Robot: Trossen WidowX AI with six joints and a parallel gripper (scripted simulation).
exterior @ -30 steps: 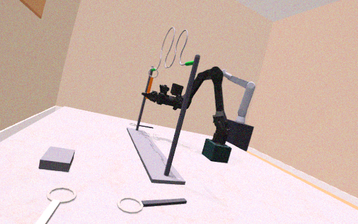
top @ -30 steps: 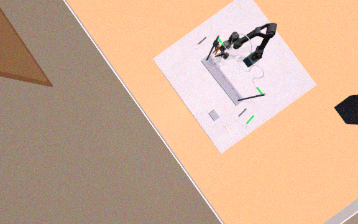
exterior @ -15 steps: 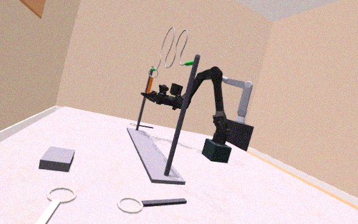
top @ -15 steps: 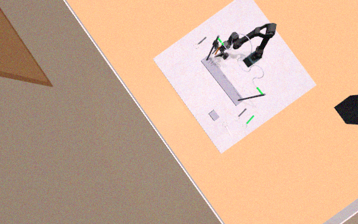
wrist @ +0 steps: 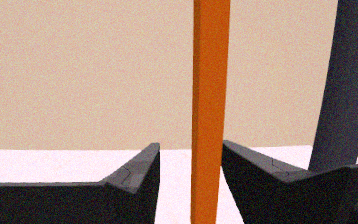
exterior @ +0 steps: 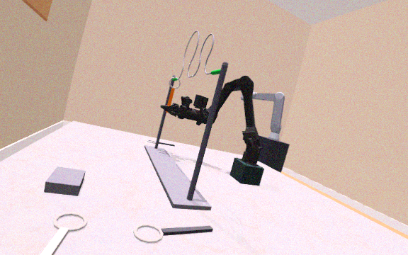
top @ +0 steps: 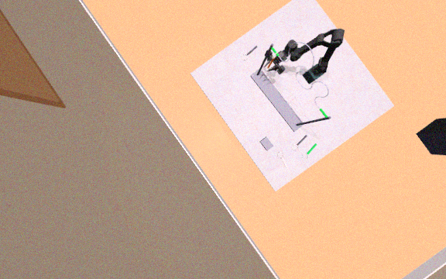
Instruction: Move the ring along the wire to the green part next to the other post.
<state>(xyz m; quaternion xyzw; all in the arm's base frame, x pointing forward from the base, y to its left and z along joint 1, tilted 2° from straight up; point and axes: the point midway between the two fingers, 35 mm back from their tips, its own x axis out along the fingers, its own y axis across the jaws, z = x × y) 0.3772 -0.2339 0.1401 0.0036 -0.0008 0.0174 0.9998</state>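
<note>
The orange handle (top: 271,62) (exterior: 171,96) (wrist: 211,100) hangs roughly upright below its ring (exterior: 179,85), which hangs on the green part (top: 275,51) (exterior: 175,79) by the far post (top: 262,66) (exterior: 160,125) (wrist: 347,85). My gripper (top: 268,62) (exterior: 166,108) (wrist: 189,149) is open, with its fingers on either side of the handle's lower part. In the wrist view the handle stands nearer the right finger, with a gap on the left. The grey wire (top: 313,58) (exterior: 200,53) loops up and runs to the other green part (top: 324,113) (exterior: 215,71) at the near post (top: 312,121) (exterior: 207,131).
A base plate (top: 277,101) (exterior: 168,177) carries both posts. The far post stands just right of the fingers in the wrist view. A grey block (top: 266,143) (exterior: 64,175) and loose rings with dark (exterior: 187,231), white (exterior: 56,241) and green (top: 311,149) handles lie around.
</note>
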